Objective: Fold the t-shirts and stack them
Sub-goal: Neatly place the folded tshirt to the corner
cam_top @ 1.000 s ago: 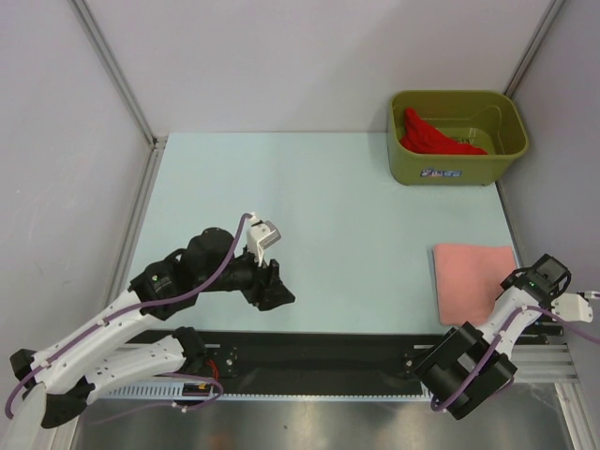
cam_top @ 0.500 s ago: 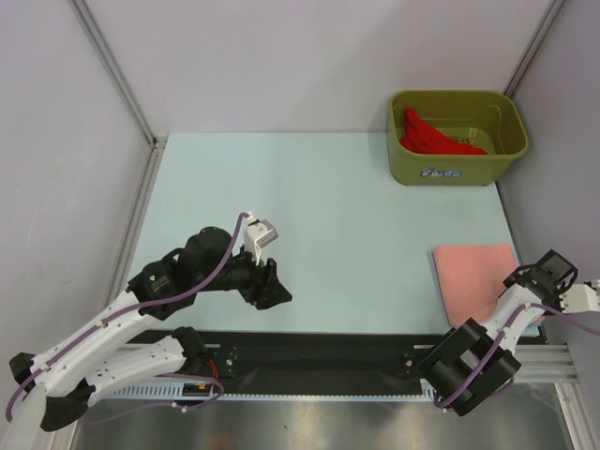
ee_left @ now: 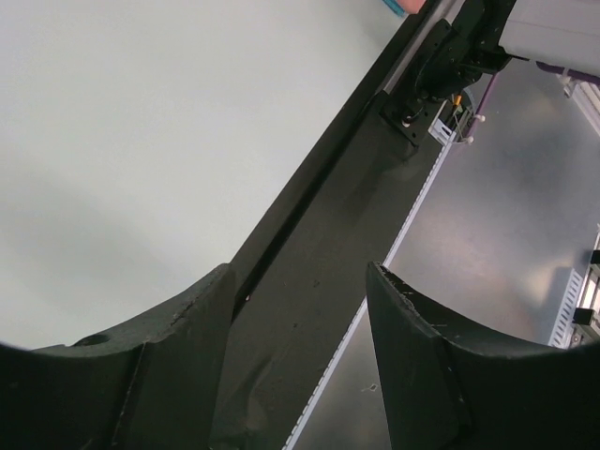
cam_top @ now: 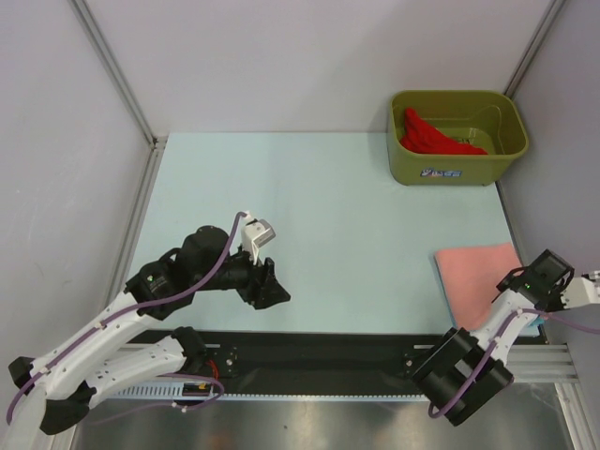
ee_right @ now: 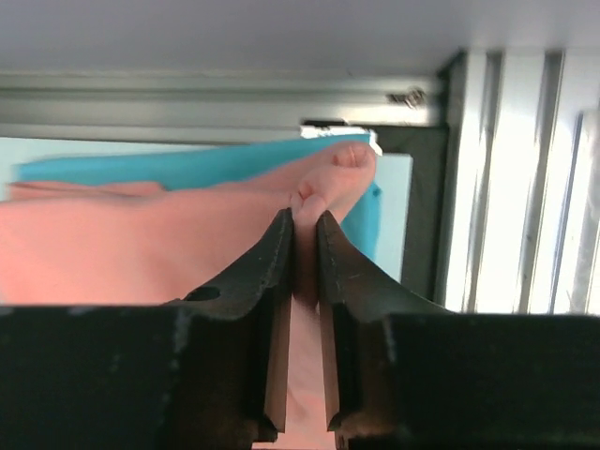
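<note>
A folded salmon-pink t-shirt (cam_top: 473,277) lies at the table's near right, on top of a turquoise-blue t-shirt (ee_right: 225,169) whose edge shows beneath it in the right wrist view. My right gripper (ee_right: 302,220) is shut on a pinched fold of the pink t-shirt (ee_right: 141,244) at its near right corner. A bright red t-shirt (cam_top: 427,136) sits crumpled in the olive-green tub (cam_top: 457,164). My left gripper (cam_top: 272,286) hovers open over the near left of the table, holding nothing, its fingers (ee_left: 187,319) framing the black strip at the table's front edge.
The tub stands at the far right corner. A black rail (cam_top: 319,356) runs along the front edge between the arm bases. Metal frame posts (cam_top: 112,70) border the table at both sides.
My right gripper went from open to shut on the corner of the pink t-shirt. The left arm has barely moved.
</note>
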Tool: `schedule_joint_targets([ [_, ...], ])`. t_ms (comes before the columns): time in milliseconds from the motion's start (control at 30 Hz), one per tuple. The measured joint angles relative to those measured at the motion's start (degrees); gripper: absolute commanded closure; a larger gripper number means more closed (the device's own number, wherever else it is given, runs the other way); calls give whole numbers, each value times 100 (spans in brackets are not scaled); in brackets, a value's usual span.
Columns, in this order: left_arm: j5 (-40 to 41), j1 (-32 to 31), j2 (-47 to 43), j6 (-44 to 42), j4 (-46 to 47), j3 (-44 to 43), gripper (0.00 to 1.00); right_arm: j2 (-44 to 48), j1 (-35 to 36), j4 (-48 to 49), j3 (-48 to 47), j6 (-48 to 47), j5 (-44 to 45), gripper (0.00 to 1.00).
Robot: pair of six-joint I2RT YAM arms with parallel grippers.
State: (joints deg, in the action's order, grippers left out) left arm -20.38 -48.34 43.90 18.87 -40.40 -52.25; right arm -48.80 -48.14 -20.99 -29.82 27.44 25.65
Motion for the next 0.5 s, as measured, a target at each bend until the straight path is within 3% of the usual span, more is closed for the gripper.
schedule_joint_targets([
  [100,-26,2,4,-4,-74,-4,36,-350,-168,17,195,151,-15,69],
  [133,-39,4,4,-4,-92,-4,36,-372,-201,-39,236,234,-13,58],
  [233,-59,15,4,-4,-94,-4,36,-221,-225,-280,240,428,76,48],
  [400,-81,57,-9,-4,-90,-4,36,-278,-76,-916,-391,422,452,49],
  [500,-87,87,-15,-2,-87,-4,36,-424,302,-1150,-837,422,748,66],
])
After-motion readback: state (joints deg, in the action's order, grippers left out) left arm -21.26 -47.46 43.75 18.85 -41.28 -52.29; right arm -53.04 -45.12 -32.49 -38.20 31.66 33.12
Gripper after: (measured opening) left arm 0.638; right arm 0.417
